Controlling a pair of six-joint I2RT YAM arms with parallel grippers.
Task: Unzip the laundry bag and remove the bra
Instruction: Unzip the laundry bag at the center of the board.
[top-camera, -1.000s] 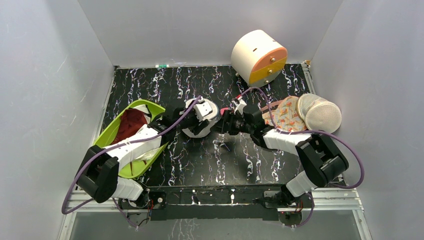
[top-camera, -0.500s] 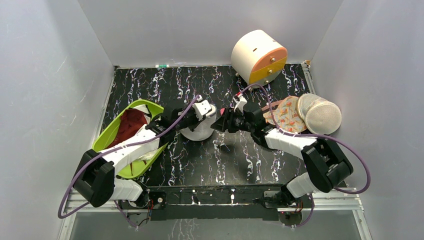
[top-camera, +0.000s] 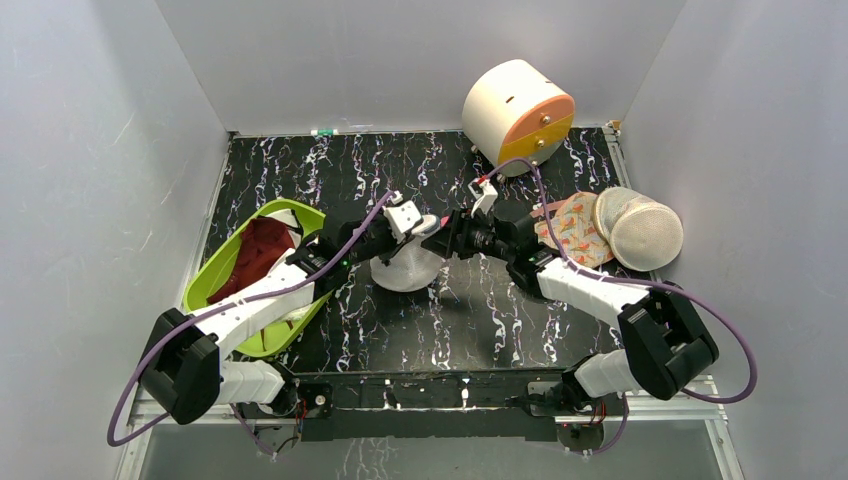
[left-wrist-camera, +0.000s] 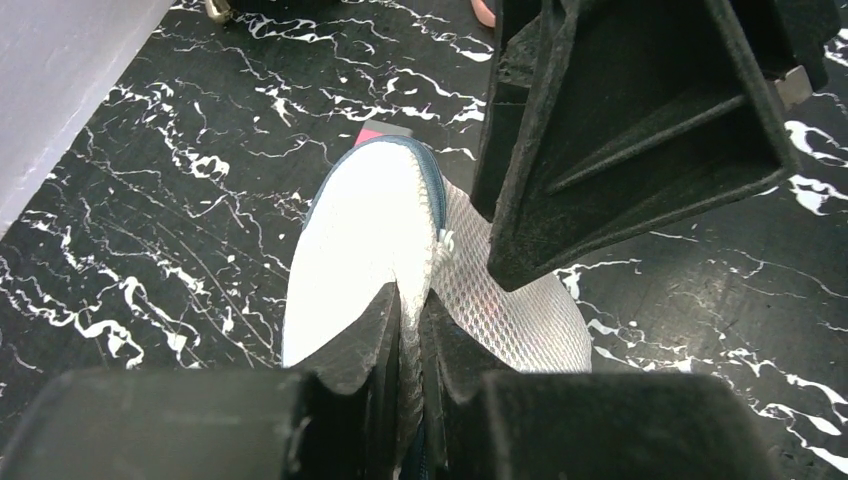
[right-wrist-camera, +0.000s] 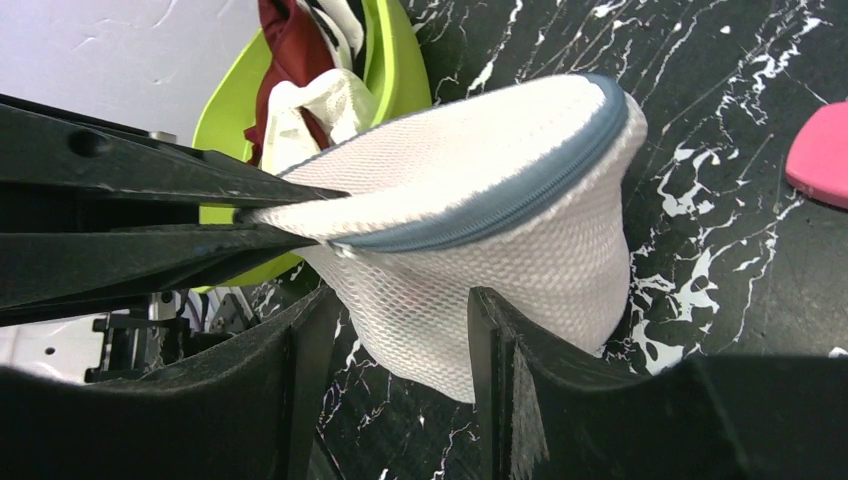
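As the laundry bag hung near the middle of the table, its rim was clamped between the fully closed fingers of the left gripper; the blue-grey zip line was seen shut along that rim; whether the bag's underside touched the table could not be told. The right gripper was set just at the 3 o'clock side of the bag, its jaws parted with mesh seen between them; no hold on anything could be made out.

Compared with a second before, the bag was shown as a fuller white pouch drooping toward 6 o'clock from the left gripper, where it had been only partly hidden beneath it; the point where the two grippers met was shifted slightly toward 12 o'clock; the left elbow was drawn toward 7 o'clock and the right toward 5 o'clock.

The bra could not be made out with certainty; only a faint pink tint was seen through the mesh. A green tub holding a maroon garment was left unchanged at 9 o'clock of the bag; a domed mesh bag likewise at 3 o'clock.
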